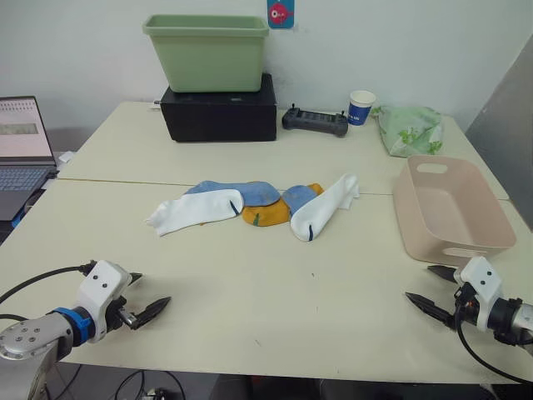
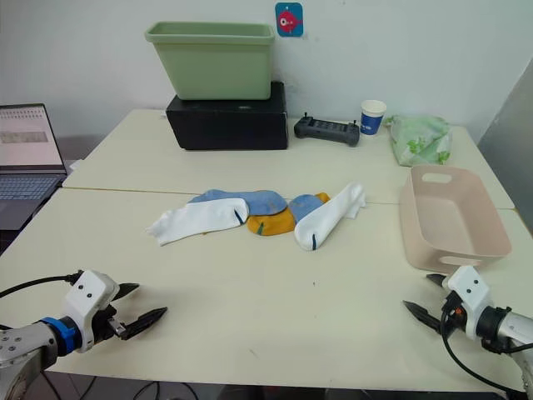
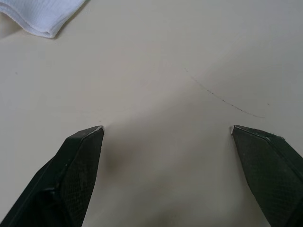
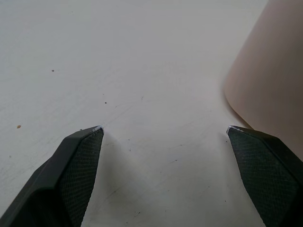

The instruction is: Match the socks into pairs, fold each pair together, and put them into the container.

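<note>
Your six short soft fabric socks [image 1: 254, 206] lie in an overlapping row at mid-frame on the cream surface [image 1: 275, 308], its long axis running left to right, well ahead of both arms; the left end effector [image 1: 146, 300] at lower left looks nearer the left-hand white sock [image 1: 194, 212], fingers spread, holding nothing; the right end effector [image 1: 435, 292], also spread and empty, sits just beside the pale pink rectangular plastic basin [image 1: 416, 218] at the right.
</note>
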Controlling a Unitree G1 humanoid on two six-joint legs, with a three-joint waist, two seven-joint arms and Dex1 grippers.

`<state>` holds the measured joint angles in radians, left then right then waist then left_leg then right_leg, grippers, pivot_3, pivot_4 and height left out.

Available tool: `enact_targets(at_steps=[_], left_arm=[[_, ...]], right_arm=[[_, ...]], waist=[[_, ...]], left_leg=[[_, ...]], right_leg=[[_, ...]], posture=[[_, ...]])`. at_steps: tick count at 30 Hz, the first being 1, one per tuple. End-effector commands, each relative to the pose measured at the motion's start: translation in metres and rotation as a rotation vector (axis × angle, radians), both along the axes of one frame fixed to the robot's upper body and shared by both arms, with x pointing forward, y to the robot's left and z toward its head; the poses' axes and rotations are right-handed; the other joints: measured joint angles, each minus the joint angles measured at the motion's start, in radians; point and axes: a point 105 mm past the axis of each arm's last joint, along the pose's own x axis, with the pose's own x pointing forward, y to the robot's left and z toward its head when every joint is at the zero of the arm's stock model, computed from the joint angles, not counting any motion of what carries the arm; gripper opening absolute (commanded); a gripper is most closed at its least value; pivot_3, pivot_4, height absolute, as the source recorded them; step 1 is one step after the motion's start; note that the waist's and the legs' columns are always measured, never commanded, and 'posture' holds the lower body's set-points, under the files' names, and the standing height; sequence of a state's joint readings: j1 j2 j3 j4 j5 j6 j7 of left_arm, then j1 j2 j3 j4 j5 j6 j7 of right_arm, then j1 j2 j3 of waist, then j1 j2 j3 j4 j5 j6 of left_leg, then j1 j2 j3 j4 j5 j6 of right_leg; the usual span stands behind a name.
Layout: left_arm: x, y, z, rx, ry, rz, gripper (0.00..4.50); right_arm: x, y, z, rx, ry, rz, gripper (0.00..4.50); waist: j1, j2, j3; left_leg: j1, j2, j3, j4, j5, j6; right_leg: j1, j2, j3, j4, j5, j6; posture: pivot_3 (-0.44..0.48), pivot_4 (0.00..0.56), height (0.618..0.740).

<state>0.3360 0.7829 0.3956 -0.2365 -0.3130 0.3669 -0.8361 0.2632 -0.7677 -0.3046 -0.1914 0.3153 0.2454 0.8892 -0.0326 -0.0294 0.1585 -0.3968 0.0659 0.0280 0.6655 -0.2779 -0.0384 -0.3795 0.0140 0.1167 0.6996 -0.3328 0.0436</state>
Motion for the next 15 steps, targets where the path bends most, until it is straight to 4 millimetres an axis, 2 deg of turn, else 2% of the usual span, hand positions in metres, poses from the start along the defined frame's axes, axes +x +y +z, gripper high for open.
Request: enact_targets(at_steps=[1, 6, 12, 15], left_arm=[[0.001, 0.002, 0.005, 0.017, -0.017, -0.016, 4.5], [0.004, -0.002, 0.001, 0.025, -0.012, -0.045, 4.5], [0.001, -0.013, 0.01, -0.112, 0.004, -0.109, 4.5], [0.0, -0.017, 0.012, -0.128, -0.008, -0.128, 4.5]], right_arm=[[0.002, -0.001, 0.008, -0.015, -0.03, 0.008, 4.49], [0.0, -0.001, 0.007, -0.014, -0.024, 0.004, 4.49], [-0.001, -0.004, 0.007, -0.007, -0.019, -0.017, 4.49], [-0.003, -0.004, 0.006, -0.004, -0.029, -0.02, 4.49]], waist=[[0.0, 0.0, 0.0], [0.0, 0.0, 0.0], [0.0, 0.0, 0.0], [0.0, 0.0, 0.0]], left_leg=[[0.0, 0.0, 0.0, 0.0, 0.0, 0.0], [0.0, 0.0, 0.0, 0.0, 0.0, 0.0], [0.0, 0.0, 0.0, 0.0, 0.0, 0.0], [0.0, 0.0, -0.001, 0.0, 0.0, 0.0]], right_leg=[[0.0, 0.0, 0.0, 0.0, 0.0, 0.0], [0.0, 0.0, 0.0, 0.0, 0.0, 0.0], [0.0, 0.0, -0.001, 0.0, 0.0, 0.0], [0.0, 0.0, -0.001, 0.0, 0.0, 0.0]], posture=[[0.0, 0.15, 0.696], [0.0, 0.15, 0.696], [0.0, 0.15, 0.696], [0.0, 0.15, 0.696]])
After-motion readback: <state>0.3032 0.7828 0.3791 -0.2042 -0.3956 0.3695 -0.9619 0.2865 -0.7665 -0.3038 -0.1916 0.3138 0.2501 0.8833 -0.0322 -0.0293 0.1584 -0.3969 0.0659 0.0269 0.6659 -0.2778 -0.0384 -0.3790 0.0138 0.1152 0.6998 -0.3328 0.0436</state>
